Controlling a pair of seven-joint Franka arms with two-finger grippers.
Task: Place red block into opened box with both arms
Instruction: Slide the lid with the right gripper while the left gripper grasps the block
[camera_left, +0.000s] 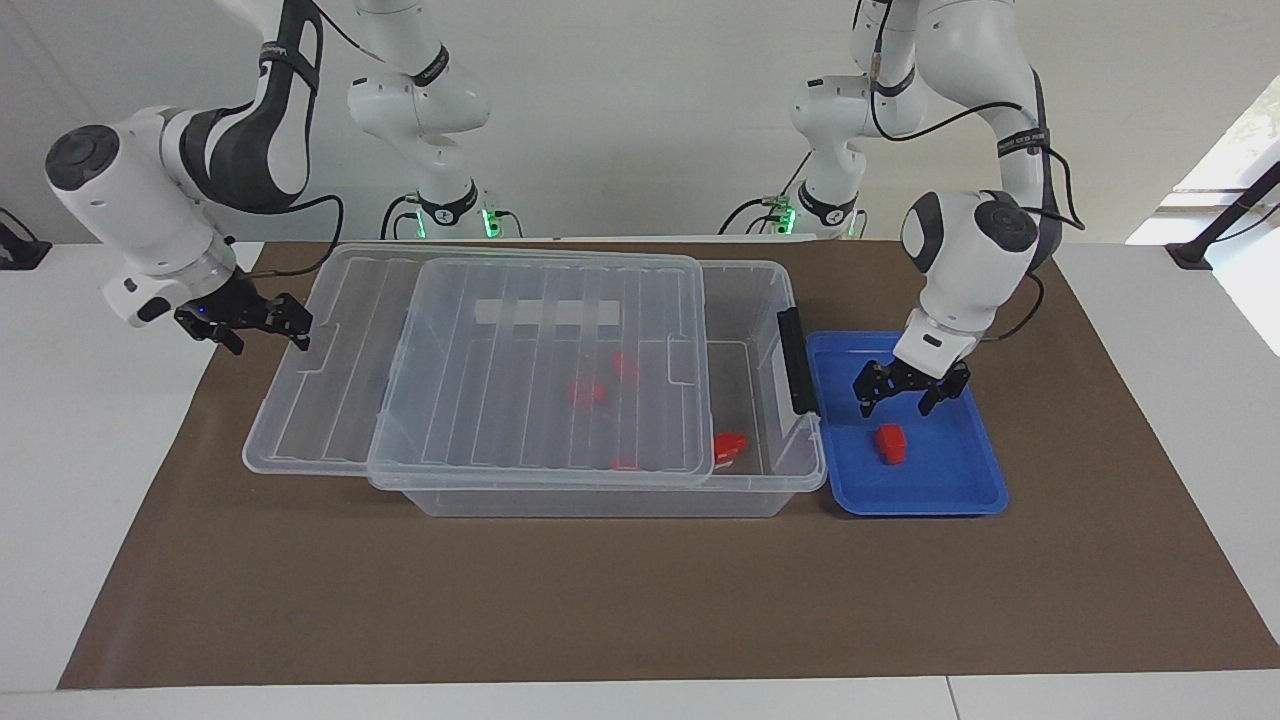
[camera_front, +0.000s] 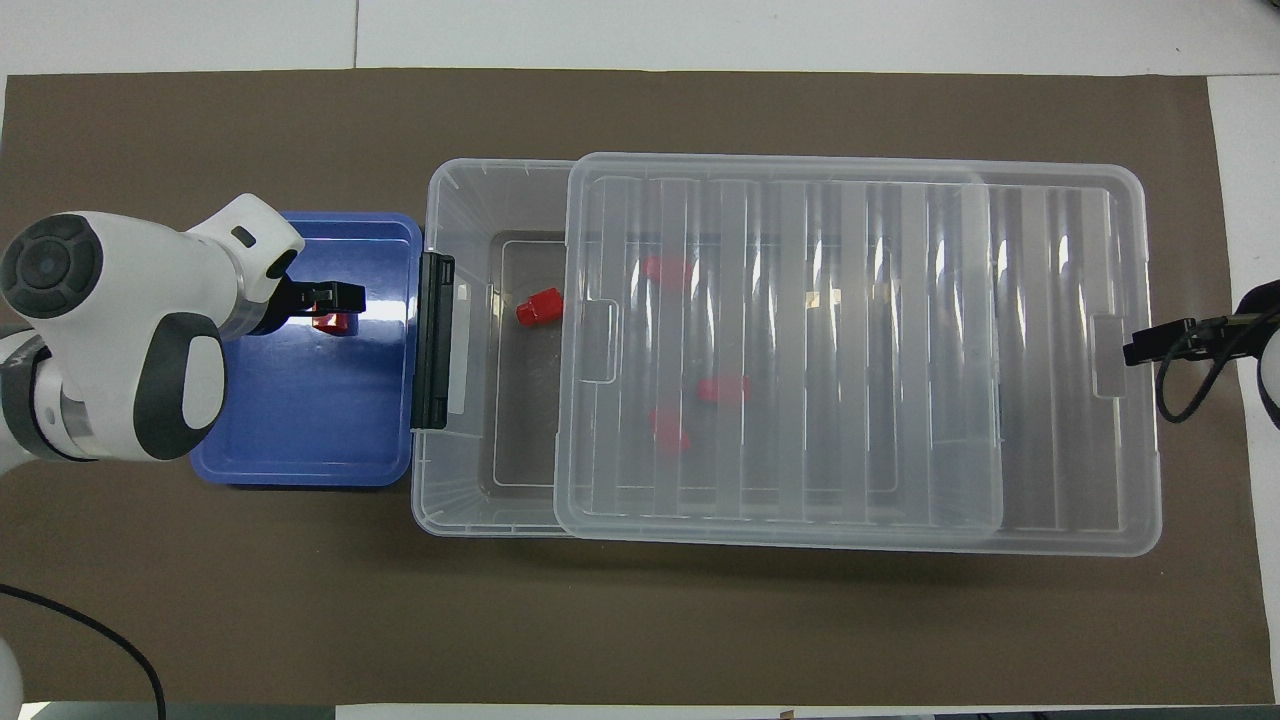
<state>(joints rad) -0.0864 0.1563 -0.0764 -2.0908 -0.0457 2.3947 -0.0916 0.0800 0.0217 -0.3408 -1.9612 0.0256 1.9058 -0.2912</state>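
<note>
The red block lies in the blue tray. My left gripper hangs open just above it, not touching. The clear box stands beside the tray. Its ribbed lid is slid toward the right arm's end, leaving a strip of the box uncovered by the black latch. My right gripper is open at the lid's end, one fingertip against its edge.
One red piece lies in the uncovered strip of the box, and several more show through the lid. Two thinner white arms with green lights stand at the robots' end of the brown mat.
</note>
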